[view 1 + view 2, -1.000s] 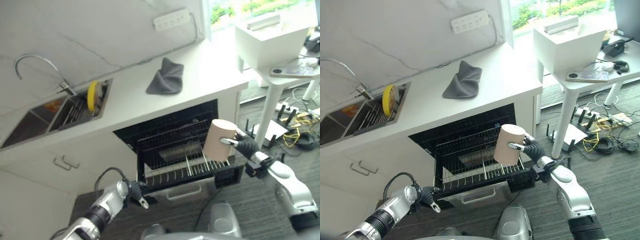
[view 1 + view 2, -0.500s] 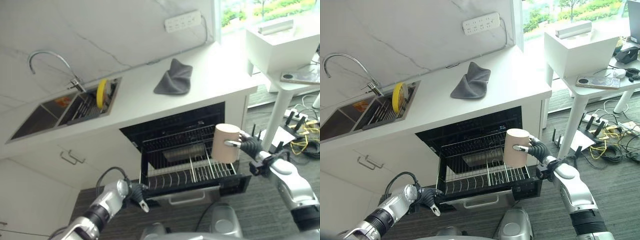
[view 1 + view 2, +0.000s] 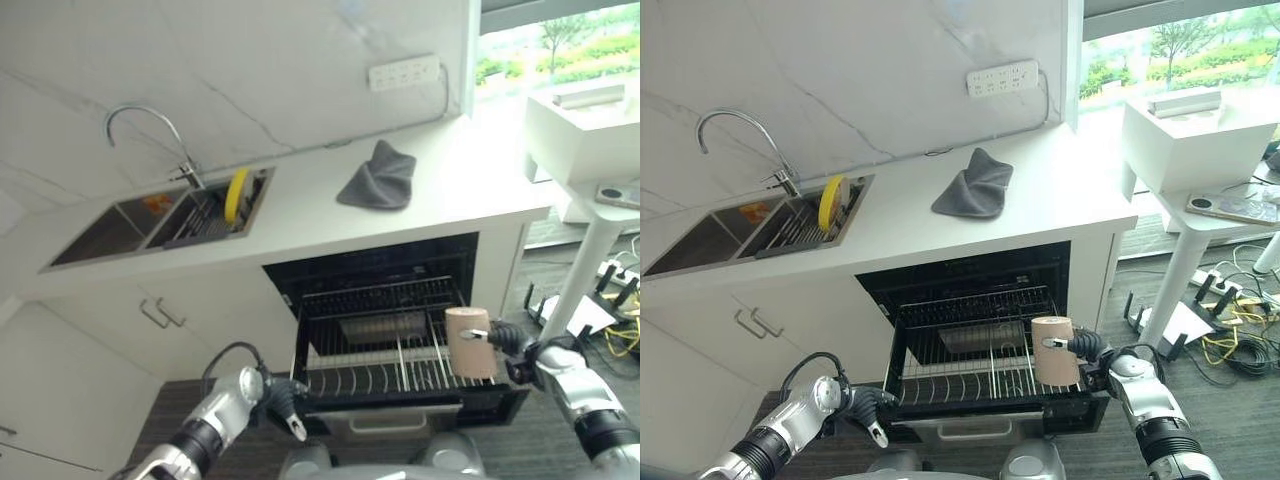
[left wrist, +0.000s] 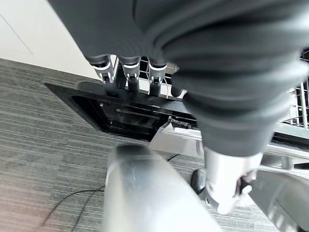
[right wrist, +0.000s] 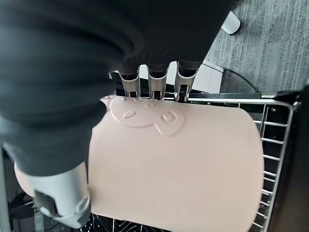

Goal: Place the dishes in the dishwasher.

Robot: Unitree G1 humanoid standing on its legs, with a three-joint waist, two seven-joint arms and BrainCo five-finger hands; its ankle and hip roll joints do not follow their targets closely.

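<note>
A beige cup (image 3: 468, 342) is held upside down at the right front of the pulled-out dishwasher rack (image 3: 970, 345); whether it touches the wires I cannot tell. My right hand (image 3: 503, 338) is shut on the cup from its right side, fingers (image 5: 150, 77) round the far wall and thumb (image 5: 60, 193) round the near wall. My left hand (image 3: 278, 395) is low at the rack's front left corner, its fingers (image 4: 128, 72) straight against the black front frame (image 4: 125, 113) and its thumb held apart. A yellow plate (image 3: 236, 194) stands on edge in the sink (image 3: 110, 225).
A grey cloth (image 3: 378, 177) lies on the white counter (image 3: 300, 215) above the dishwasher. A faucet (image 3: 140, 125) rises behind the sink. A white table (image 3: 1230, 215) stands to the right, with cables (image 3: 1230, 345) on the floor beneath it.
The camera has shifted, so the whole scene sits differently. My right hand has brought the cup down from above the rack's right corner to rack level. The left hand stays at the front left corner.
</note>
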